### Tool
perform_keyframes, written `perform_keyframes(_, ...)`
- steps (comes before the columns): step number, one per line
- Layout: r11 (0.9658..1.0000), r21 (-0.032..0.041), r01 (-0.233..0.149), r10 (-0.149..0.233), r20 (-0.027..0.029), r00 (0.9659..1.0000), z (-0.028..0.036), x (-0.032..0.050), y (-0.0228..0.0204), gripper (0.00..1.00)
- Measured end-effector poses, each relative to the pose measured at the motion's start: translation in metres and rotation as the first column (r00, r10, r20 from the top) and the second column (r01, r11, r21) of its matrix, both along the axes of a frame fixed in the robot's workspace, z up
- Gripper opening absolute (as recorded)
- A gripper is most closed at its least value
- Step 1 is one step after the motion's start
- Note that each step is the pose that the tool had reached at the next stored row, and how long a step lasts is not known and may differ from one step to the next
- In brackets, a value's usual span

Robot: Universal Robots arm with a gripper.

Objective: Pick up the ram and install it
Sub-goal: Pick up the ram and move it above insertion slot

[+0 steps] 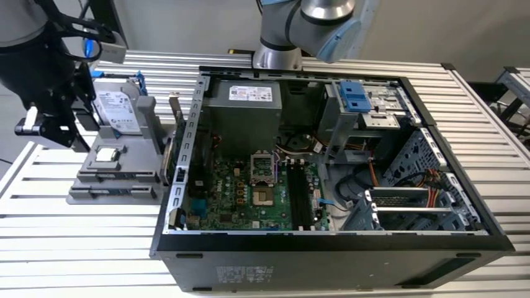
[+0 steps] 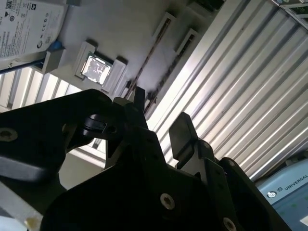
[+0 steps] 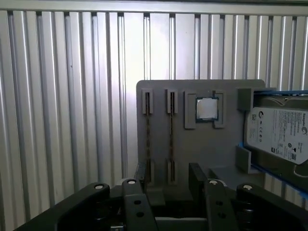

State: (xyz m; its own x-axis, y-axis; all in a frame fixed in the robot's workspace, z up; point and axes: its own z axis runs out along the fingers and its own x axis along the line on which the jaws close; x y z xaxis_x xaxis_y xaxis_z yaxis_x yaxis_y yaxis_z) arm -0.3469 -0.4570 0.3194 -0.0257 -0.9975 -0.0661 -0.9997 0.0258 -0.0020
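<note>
The tool hangs empty, its two fingers spread apart.

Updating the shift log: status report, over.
End effector open, empty, over the grey holder. Ram sticks edge-up in its slots, not grasped. Nothing between them.

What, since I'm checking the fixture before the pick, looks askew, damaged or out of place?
Nothing stands out. In the first wrist view both dark, narrow ram sticks stand straight and parallel in slots of the grey holder, the square silver processor chip sits square in its recess, and the gripper, jaws open, holds nothing.
</note>
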Motion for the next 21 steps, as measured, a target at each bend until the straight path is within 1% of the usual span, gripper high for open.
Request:
perform_keyframes(2, 1.0, -0.0026, 0.008, -0.008, 0.0, 1.0, -0.0021, -0.0001, 0.0001, 1.0)
perform_keyframes(3, 0.9999, -0.0056, 0.013, -0.013, -0.0001, 0.9999, -0.0031, -0.0001, 0.0001, 1.0)
perform_keyframes(6, 0.9997, -0.0112, 0.022, -0.022, 0.0002, 0.9998, -0.0061, 0.0, 0.0, 1.0)
perform_keyframes(8, 0.9996, -0.0133, 0.026, -0.026, 0.0002, 0.9997, -0.0081, 0.0, 0.0, 1.0)
perform_keyframes(13, 0.9992, -0.0167, 0.038, -0.038, 0.0003, 0.9993, -0.0128, 0.0, 0.0, 1.0)
perform_keyframes(21, 0.9984, -0.0182, 0.054, -0.054, 0.0003, 0.9986, -0.0207, 0.0, 0.0, 1.0)
